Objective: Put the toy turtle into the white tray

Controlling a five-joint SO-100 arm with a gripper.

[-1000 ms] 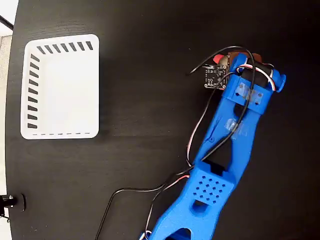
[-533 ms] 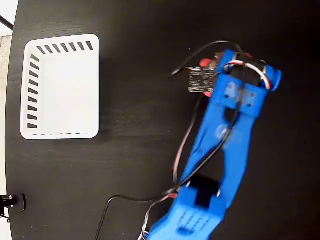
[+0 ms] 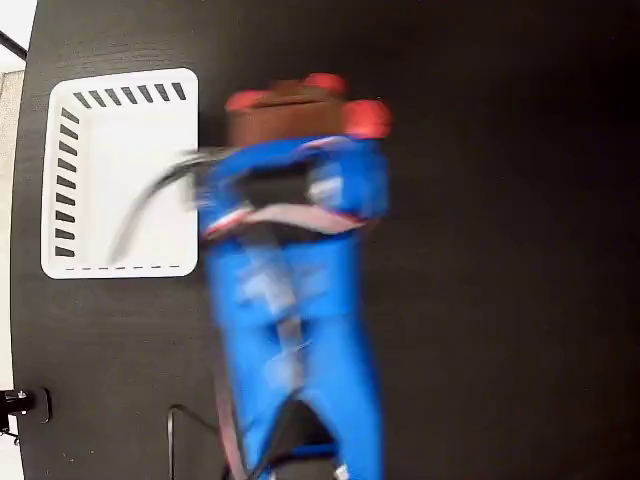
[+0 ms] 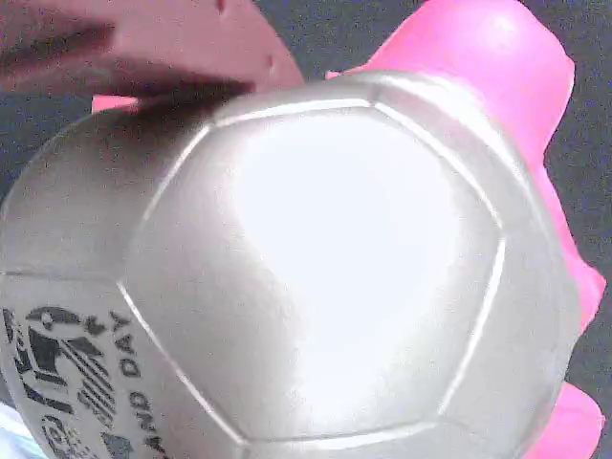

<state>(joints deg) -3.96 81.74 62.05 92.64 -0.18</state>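
The toy turtle [image 3: 298,104] shows as blurred red legs around my brown gripper fingers at the tip of the blue arm, just right of the white tray's [image 3: 120,170] top right corner. My gripper [image 3: 296,128] is shut on it; the fingers themselves are smeared by motion. In the wrist view the toy turtle [image 4: 316,268] fills the frame: a pale domed shell with a black printed mark at lower left and pink limbs at the right. The slotted white tray holds nothing, and a blurred cable crosses over its right part.
The black table [image 3: 500,300] runs right of the arm. Its left edge lies just beyond the tray. A small black fitting [image 3: 20,403] sits at the lower left edge. Cables trail from the arm near the bottom.
The arm has swung fast to the left with the turtle in the gripper, from the table's right half to just beside the tray's right edge. The tray has not moved.
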